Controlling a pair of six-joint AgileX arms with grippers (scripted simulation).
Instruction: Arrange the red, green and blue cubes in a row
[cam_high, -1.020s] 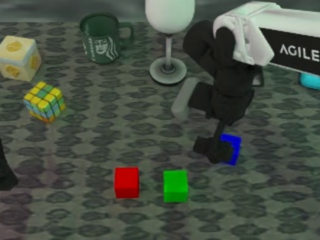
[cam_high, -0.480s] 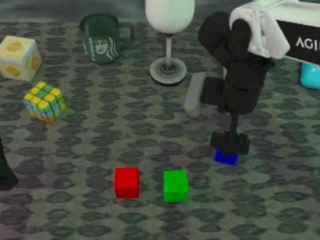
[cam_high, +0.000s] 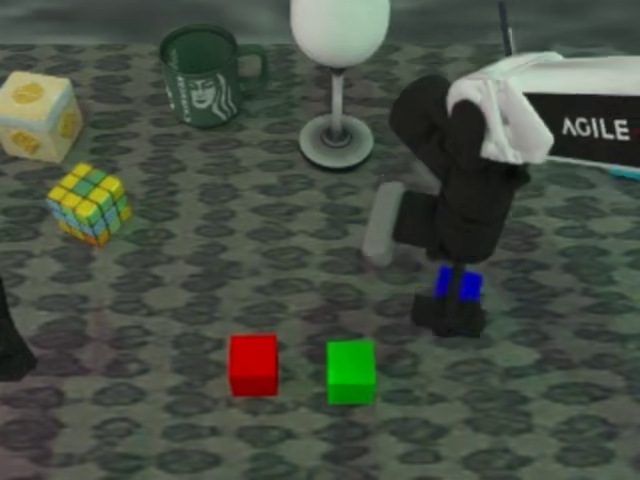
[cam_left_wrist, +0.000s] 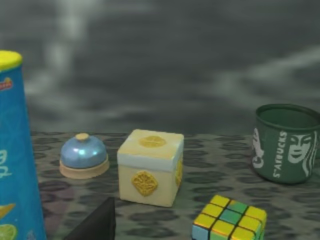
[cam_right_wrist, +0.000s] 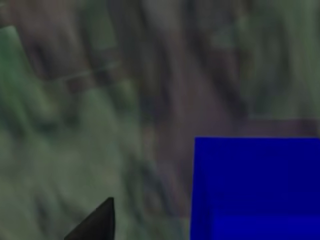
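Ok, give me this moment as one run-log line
right gripper: over blue cube, grip unclear | red cube, green cube: side by side on table | left arm: parked, left edge

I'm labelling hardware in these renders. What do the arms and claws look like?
The right arm has a white shell link lettered AGILE in white on a black panel, then bulky black wrist parts ending in a black two-finger right claw. Of the left arm, only a black piece shows at the table's left edge.

Red cube (cam_high: 253, 364), green cube (cam_high: 351, 371), blue cube (cam_high: 458, 286); dark mottled table (cam_high: 200, 260).
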